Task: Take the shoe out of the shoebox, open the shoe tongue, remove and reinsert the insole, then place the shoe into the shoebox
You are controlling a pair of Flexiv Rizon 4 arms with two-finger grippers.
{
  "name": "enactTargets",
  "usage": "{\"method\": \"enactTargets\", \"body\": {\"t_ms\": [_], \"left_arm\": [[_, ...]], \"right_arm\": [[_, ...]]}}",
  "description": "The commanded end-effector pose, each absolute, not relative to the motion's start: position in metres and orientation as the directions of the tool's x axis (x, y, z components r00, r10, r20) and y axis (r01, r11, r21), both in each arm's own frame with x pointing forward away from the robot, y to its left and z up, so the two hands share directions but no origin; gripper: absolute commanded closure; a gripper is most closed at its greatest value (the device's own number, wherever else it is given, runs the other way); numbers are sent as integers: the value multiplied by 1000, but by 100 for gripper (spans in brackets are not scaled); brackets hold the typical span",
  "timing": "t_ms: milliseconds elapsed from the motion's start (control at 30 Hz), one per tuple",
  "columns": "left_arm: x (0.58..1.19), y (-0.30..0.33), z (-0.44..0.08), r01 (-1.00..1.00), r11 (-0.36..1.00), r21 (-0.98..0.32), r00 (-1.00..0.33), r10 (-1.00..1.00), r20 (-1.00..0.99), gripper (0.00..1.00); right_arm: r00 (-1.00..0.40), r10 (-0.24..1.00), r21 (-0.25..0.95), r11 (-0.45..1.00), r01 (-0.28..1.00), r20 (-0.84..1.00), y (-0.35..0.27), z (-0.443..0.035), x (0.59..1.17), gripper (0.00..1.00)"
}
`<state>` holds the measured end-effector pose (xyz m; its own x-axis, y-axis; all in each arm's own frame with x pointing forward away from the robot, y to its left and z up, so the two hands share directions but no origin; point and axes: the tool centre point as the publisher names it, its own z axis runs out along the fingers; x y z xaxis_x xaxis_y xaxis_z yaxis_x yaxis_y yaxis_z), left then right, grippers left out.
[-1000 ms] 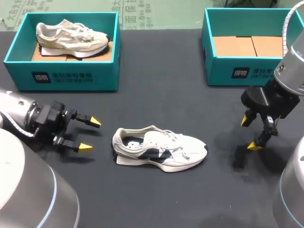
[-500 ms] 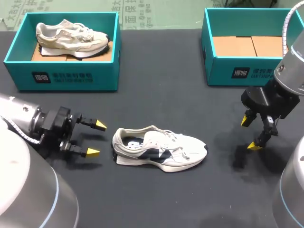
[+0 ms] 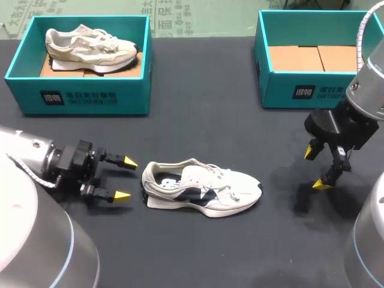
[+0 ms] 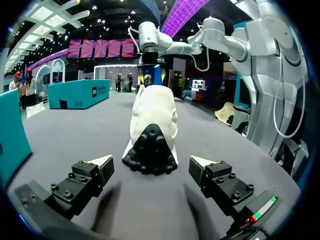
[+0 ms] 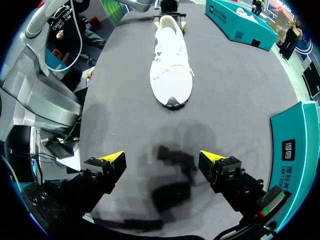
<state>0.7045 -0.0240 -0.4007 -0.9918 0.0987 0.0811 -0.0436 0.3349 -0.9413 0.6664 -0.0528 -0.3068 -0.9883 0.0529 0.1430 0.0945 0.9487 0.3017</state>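
Since a second ago the left fingers (image 3: 123, 195) have slid across the desk (image 3: 210, 120) toward the shoe (image 3: 201, 187) and now sit just short of its heel, while the right arm has not budged. The white shoe with the dark side panel stands on its sole on the dark desk, out of any box. Its long axis runs across the desk, heel toward the left arm and toe toward the right. From the left wrist the heel is dead ahead, centred on the gap between the two yellow tips. Those tips are spread wide with nothing held and nothing touched. The right fingers (image 3: 322, 185) are also spread and empty, hanging well apart from the toe, which lies ahead of them and end-on. The empty shoebox (image 3: 312, 90) stands at the far right, and another shoebox (image 3: 78, 99) at the far left holds a beige shoe. To my eye the left arm is plainly the nearer one, lined up to straddle the heel, likely to steady the shoe before the tongue is opened.
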Motion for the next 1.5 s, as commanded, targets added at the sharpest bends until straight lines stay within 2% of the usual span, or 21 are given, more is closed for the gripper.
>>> {"method": "enactTargets", "body": {"t_ms": [33,1500], "left_arm": [[707,-27,-407,-53,328,-943,-991,98,90,0],[699,-78,-414,-61,272,-960,-991,99,91,0]], "right_arm": [[-988,53,301,949,95,142,-53,-307,665,0],[-988,53,301,949,95,142,-53,-307,665,0]]}}
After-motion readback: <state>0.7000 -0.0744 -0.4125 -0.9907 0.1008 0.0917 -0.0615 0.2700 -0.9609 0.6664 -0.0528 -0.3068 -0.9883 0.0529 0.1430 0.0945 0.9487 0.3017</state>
